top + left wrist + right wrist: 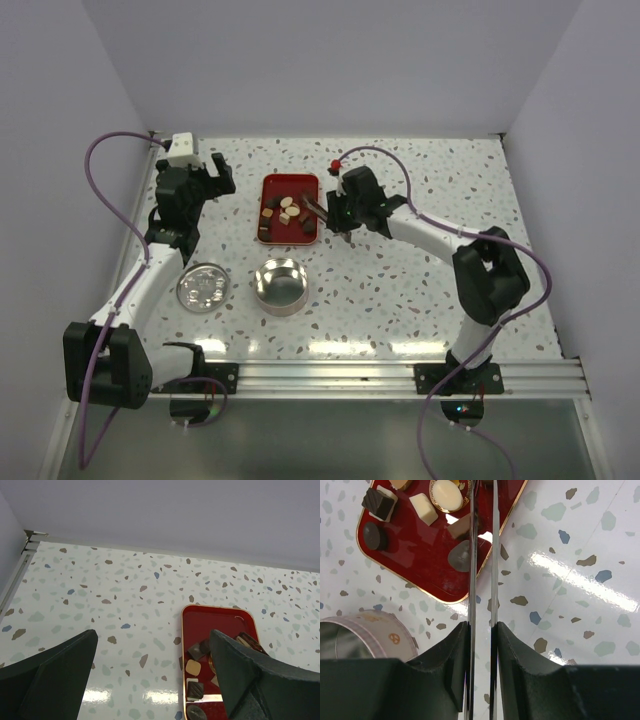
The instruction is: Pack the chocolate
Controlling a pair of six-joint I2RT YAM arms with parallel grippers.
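The chocolate (290, 210) lies as several small dark and cream pieces in a red tray (270, 187). My right gripper (337, 212) is at the tray's right edge, shut on metal tongs (494, 555) whose two blades run over the tray (420, 565); their tips leave the frame. Cream and dark pieces (423, 508) lie to the left of the blades. My left gripper (207, 176) stands open to the left of the tray with nothing between its fingers. In the left wrist view, pieces (193, 667) show in the tray (220, 620), partly hidden by the right finger (250, 680).
An open round silver tin (281, 286) stands in front of the tray, and its lid (201, 289) lies to its left. The tin's wall (370, 630) shows low left in the right wrist view. White walls close in the speckled table on three sides.
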